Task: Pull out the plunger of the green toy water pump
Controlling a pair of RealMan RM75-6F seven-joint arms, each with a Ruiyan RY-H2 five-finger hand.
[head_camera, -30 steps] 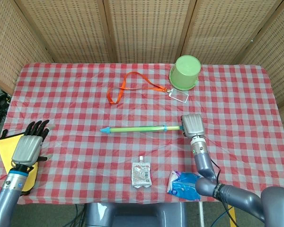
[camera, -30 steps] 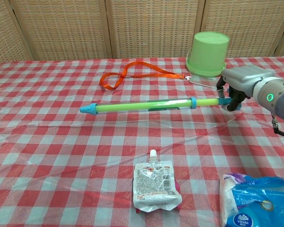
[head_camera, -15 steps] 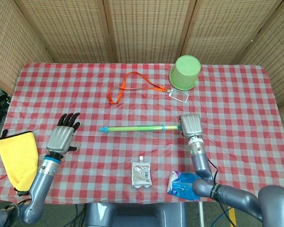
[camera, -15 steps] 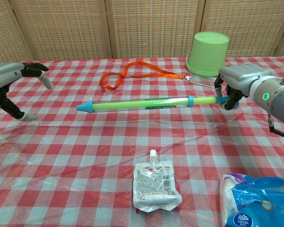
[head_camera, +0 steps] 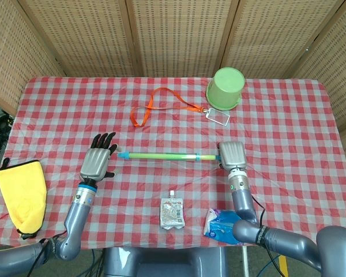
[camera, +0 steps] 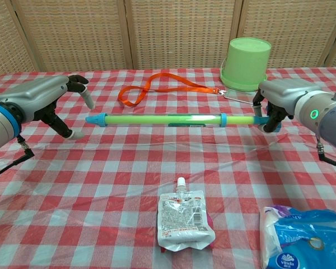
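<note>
Pump first: we see the green toy water pump held level above the checked tablecloth near the table's centre, running from nine o'clock to three o'clock, with its blue nozzle tip pointing toward nine o'clock. Our right hand grips the end at three o'clock, fingers wrapped around the blue handle of the plunger, whose pale green rod shows just past the blue collar in the chest view. Our left hand sits at the nozzle end, fingers spread and apart; in the chest view the thumb and fingers bracket the blue tip without closing on it, and we cannot tell whether any of them touches it.

At twelve o'clock from the pump an orange lanyard lies in a loop, its clear badge holder resting just beside an upturned green bucket at about one o'clock. At six o'clock from the pump a small spouted pouch lies flat, and at about five o'clock, near the table edge, lies a blue and white packet. Far out at eight o'clock, a yellow cloth hangs over the table's edge, well apart from everything else.
</note>
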